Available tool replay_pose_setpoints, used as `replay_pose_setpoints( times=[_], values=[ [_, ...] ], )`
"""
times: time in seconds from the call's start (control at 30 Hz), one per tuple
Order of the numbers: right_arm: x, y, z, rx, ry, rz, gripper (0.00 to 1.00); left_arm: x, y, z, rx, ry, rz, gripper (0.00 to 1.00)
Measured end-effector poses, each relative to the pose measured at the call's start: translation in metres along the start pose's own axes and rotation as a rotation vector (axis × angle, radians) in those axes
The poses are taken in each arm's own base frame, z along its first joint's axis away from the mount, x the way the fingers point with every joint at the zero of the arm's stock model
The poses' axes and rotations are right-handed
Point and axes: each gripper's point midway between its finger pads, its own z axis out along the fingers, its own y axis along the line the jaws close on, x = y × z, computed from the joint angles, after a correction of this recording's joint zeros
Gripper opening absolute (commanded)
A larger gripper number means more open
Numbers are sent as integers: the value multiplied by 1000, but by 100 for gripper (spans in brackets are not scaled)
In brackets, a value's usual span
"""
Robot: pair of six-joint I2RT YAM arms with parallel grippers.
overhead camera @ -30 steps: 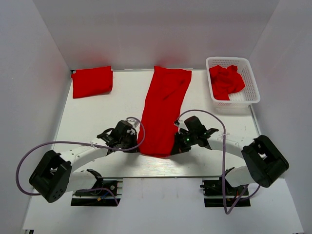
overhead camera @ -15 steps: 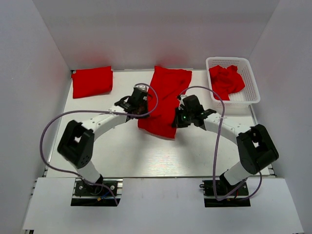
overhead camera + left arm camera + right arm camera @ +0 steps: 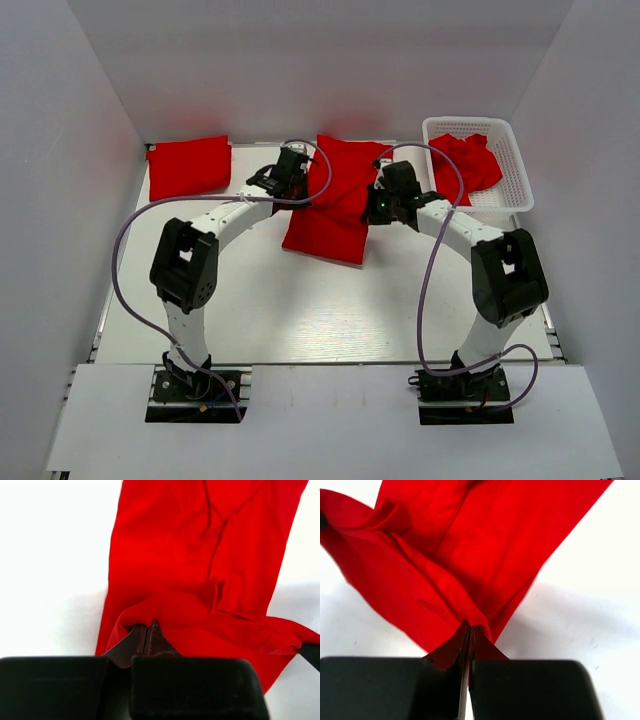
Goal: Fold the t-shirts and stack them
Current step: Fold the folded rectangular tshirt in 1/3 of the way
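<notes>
Ahead of the left gripper the shirt runs off the top edge, and its pinched fold vanishes inside the grip. It is the same at the right gripper.

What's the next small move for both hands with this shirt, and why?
Probably lower the pinched edge onto the shirt's far end and open. The left hand and right hand are each shut on the middle t-shirt, whose near half is already doubled over toward the back.

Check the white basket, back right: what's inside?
A crumpled red t-shirt heap fills the left of the basket; bare lattice floor shows at right. How many shirts, and anything beneath them, is covered.
</notes>
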Motion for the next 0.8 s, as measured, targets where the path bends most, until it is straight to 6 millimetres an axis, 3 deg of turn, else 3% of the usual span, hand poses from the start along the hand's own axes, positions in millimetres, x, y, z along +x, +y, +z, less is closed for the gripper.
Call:
replay_pose_setpoints(
  times=[0.3,0.8],
  values=[
    [-25,-17,19,0,-12,13,0,-26,-4,26,33,-40,62,0],
    [-39,-39,46,-34,18,38,0,-32,-2,63,96,-75,112,0]
  ],
)
